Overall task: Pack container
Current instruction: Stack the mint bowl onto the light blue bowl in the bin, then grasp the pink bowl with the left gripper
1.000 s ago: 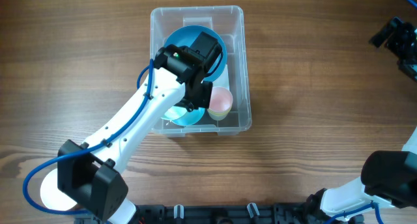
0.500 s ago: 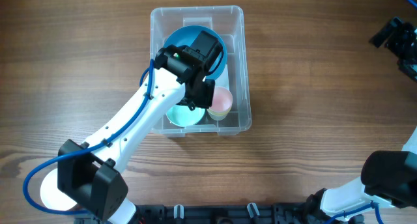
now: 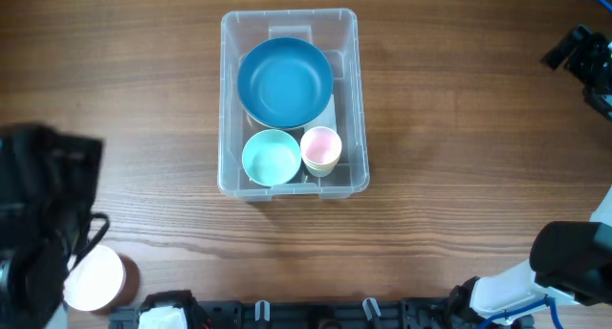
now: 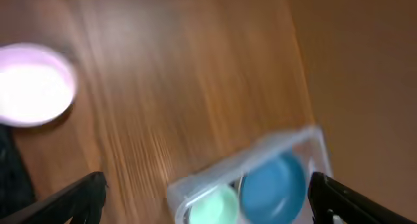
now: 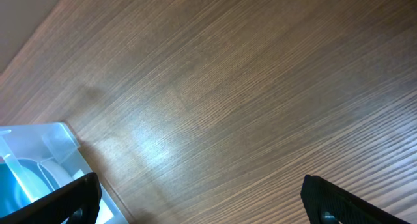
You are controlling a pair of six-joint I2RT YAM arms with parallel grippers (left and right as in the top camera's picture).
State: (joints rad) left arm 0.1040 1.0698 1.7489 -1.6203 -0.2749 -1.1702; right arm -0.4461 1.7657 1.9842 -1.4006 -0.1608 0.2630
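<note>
The clear container (image 3: pixel 288 16) stands at mid-table. Inside it lie a large blue bowl (image 3: pixel 285 80), a small teal bowl (image 3: pixel 272 157) and a pink cup (image 3: pixel 321 149). My left arm (image 3: pixel 48 205) is a dark blur at the far left, away from the container. In the left wrist view my left gripper (image 4: pixel 207 185) is open and empty, high above the container (image 4: pixel 273 146), the teal bowl (image 4: pixel 212 208) and the blue bowl (image 4: pixel 273 188). My right gripper (image 5: pixel 200 182) is open over bare wood, with a corner of the container (image 5: pixel 45 136) at lower left.
A pale pink bowl (image 3: pixel 93 278) sits on the table at the front left, also seen as a blurred bowl (image 4: pixel 32 84) in the left wrist view. The right arm's dark links (image 3: pixel 583 56) hang at the far right edge.
My left gripper has opened and left the teal bowl in the container. The left arm has swung out of the container to the far left. The right arm has not moved.
</note>
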